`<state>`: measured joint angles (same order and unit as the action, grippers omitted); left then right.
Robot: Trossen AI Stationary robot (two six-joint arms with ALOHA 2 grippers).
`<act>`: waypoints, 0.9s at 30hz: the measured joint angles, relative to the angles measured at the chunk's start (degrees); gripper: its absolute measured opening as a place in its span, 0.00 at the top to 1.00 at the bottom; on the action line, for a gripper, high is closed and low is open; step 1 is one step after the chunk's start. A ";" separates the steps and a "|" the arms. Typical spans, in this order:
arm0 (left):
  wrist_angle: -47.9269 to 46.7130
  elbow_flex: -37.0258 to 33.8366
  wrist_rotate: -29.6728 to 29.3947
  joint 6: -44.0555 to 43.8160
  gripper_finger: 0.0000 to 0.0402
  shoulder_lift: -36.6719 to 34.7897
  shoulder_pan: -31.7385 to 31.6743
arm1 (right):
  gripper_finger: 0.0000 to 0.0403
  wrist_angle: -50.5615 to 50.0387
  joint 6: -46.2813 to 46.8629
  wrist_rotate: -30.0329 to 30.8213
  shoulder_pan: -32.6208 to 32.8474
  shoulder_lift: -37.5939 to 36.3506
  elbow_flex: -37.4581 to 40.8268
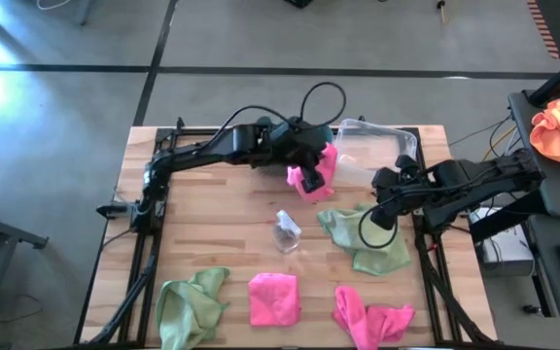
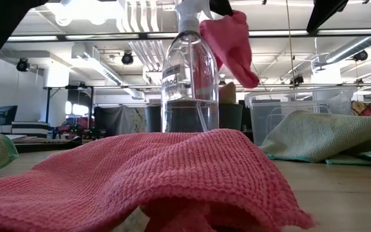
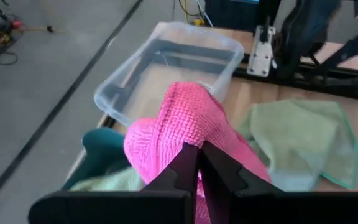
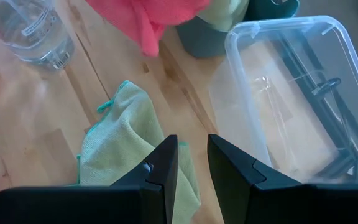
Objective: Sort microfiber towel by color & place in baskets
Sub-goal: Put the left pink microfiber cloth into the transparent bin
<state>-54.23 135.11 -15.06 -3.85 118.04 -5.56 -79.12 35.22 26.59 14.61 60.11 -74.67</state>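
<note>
Lying along the front edge of the wooden surface (image 1: 212, 214) from the left were a sage green towel (image 1: 191, 301), a flat pink towel (image 1: 273, 298) and a rumpled pink towel (image 1: 369, 316). Near the middle stood a clear spray bottle (image 1: 286, 231). Farther back, the left pincer (image 1: 311, 178) was pinched on a pink towel (image 1: 317, 172), held raised just beside the clear basket (image 1: 372, 148), with the teal basket (image 3: 104, 152) close under it. Rightward, the right pincer (image 1: 381, 202) hovered with fingers spread over another green towel (image 1: 366, 243).
</note>
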 joint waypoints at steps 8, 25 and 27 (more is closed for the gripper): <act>8.16 -4.50 6.67 -0.20 1.00 -0.67 -2.63 | 0.80 0.77 1.99 3.85 0.02 -4.94 0.00; 10.74 -0.62 8.31 0.35 1.00 -0.70 -2.21 | 0.80 0.79 4.52 33.38 0.00 -5.96 0.00; 11.36 -0.11 8.34 0.36 1.00 -0.70 -2.07 | 0.80 1.96 4.52 34.53 -0.02 -5.96 0.00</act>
<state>-42.87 134.99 -6.72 -3.49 117.34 -7.63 -77.16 39.74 61.11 14.59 54.15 -74.67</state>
